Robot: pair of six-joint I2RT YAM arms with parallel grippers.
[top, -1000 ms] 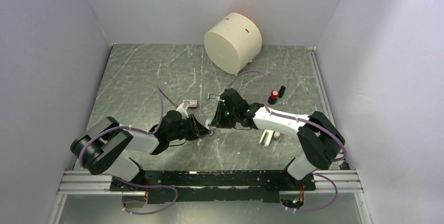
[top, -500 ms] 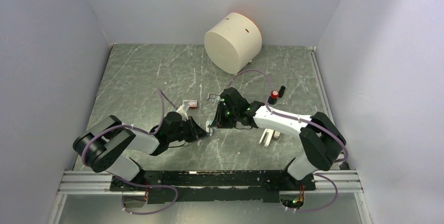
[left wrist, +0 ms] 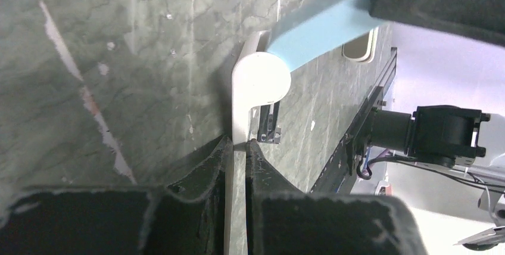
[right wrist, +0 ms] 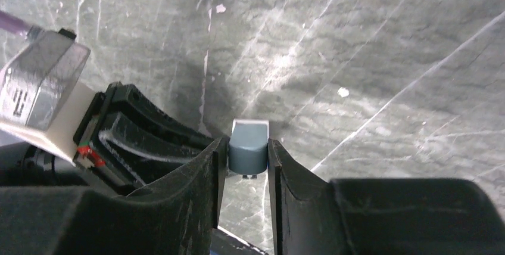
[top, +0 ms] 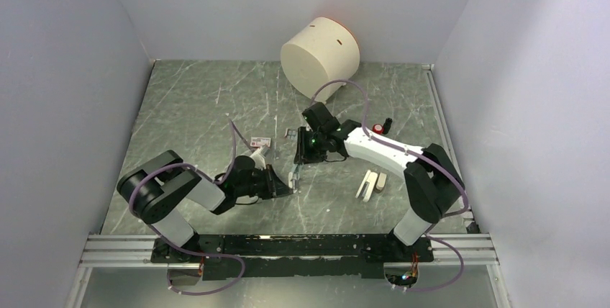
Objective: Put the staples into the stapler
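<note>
The stapler (top: 294,174) stands hinged open near the table's middle. Its white base (left wrist: 245,94) is pinched between the tips of my left gripper (left wrist: 238,143), which is shut on it from the left. The metal magazine (left wrist: 268,125) shows beside the base. The blue top (left wrist: 321,28) rises away from the hinge, and its rounded end (right wrist: 249,148) sits between the fingers of my right gripper (right wrist: 247,151), which comes from behind (top: 303,157). A few grey staples (top: 289,134) lie loose just behind, beside a red-and-white box (top: 261,141).
A big cream cylinder (top: 321,57) stands at the back. A white object (top: 370,185) lies right of the stapler. A small red-and-black item (top: 379,128) peeks out behind the right arm. Grey walls close in both sides.
My left gripper has shut on the stapler's base and shifted slightly right and nearer. The right wrist has drawn back toward the far side, still at the blue top.
</note>
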